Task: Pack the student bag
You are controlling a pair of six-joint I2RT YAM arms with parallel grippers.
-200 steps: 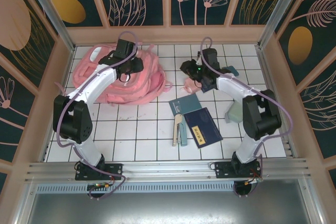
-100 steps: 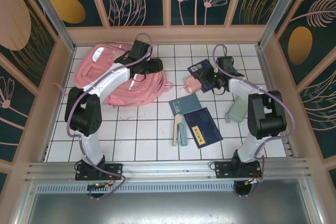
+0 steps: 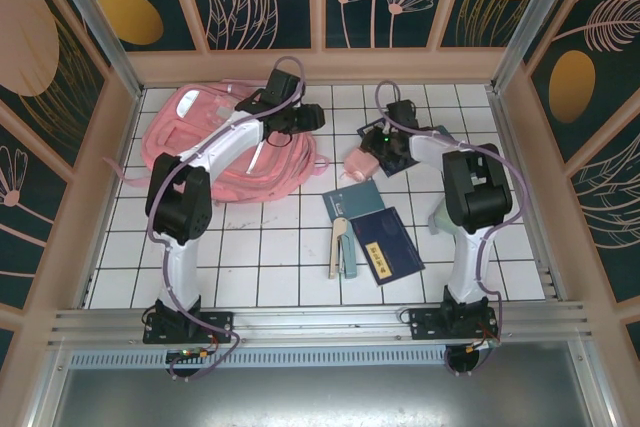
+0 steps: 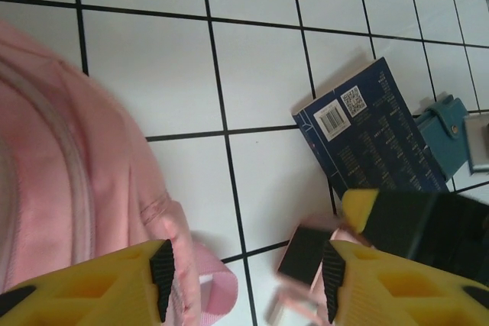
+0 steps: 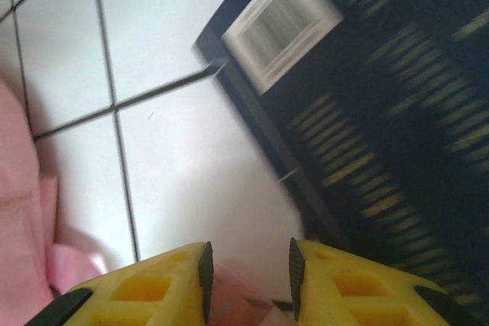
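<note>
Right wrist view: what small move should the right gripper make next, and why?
Probably squeeze shut on the pink item: it sits between the fingers of the right gripper, on the table beside the student bag, not yet lifted.

On the white-tiled worktop [image 3: 270, 247] lie a navy book [image 3: 388, 244], a teal booklet [image 3: 352, 198], a pale green block [image 3: 447, 209] and a small pink pouch [image 3: 360, 161].

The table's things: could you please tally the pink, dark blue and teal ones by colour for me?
Pink: 2 (student bag, small pink item)
Dark blue: 2 (far book, near book)
Teal: 2 (notebook, wallet)
Total: 6
</note>
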